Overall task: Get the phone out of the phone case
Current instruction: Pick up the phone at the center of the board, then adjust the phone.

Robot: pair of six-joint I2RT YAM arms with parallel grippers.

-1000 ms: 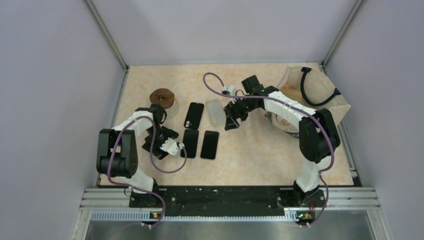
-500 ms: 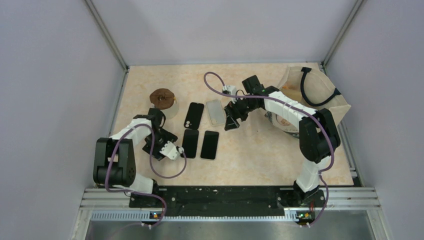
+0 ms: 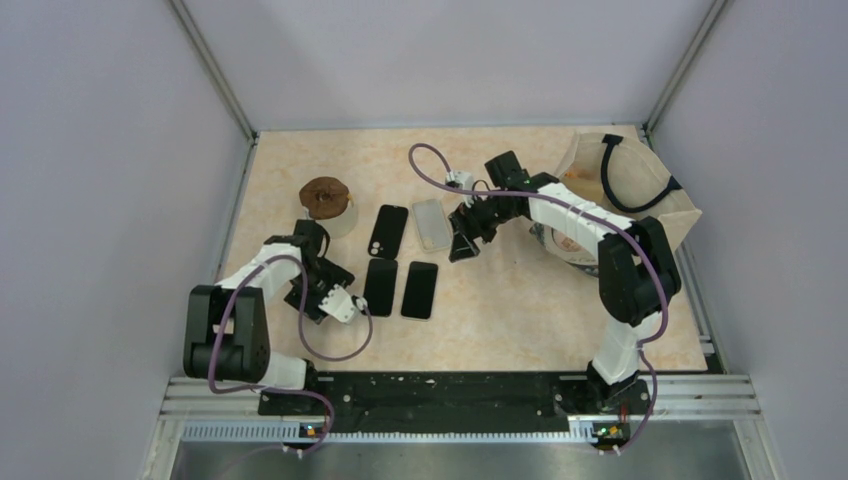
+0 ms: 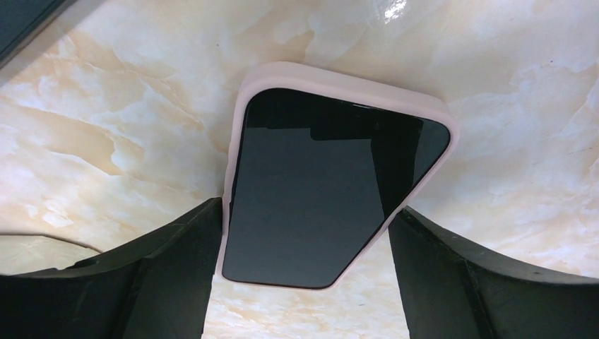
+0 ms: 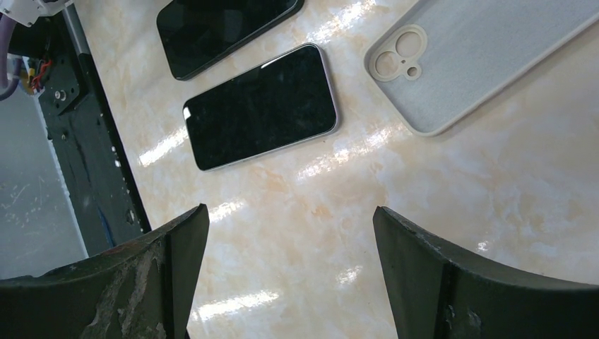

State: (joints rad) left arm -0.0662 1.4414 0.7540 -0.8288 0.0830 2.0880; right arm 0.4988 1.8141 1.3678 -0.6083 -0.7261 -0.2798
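A black-screened phone (image 4: 318, 191) sits in a pale pink phone case (image 4: 339, 78), seen in the left wrist view above the marble table. My left gripper (image 4: 305, 261) is shut on it, each dark finger pressed against one long edge of the case. From above, the left gripper (image 3: 318, 290) stands at the table's left and hides the cased phone. My right gripper (image 3: 465, 240) hangs open over bare table beside an empty grey case (image 3: 431, 223), with nothing between its fingers (image 5: 141, 282).
Two bare black phones (image 3: 388, 230) (image 3: 381, 285) (image 3: 420, 289) and an empty black case lie mid-table. The right wrist view shows the grey case (image 5: 480, 63) and two phones (image 5: 261, 106) (image 5: 219, 28). A brown roll (image 3: 325, 197) stands back left. A cloth bag with a dark handle sits at right.
The left jaws have closed in onto the sides of the pink case, and the left arm has shifted slightly nearer. The right arm has not moved.
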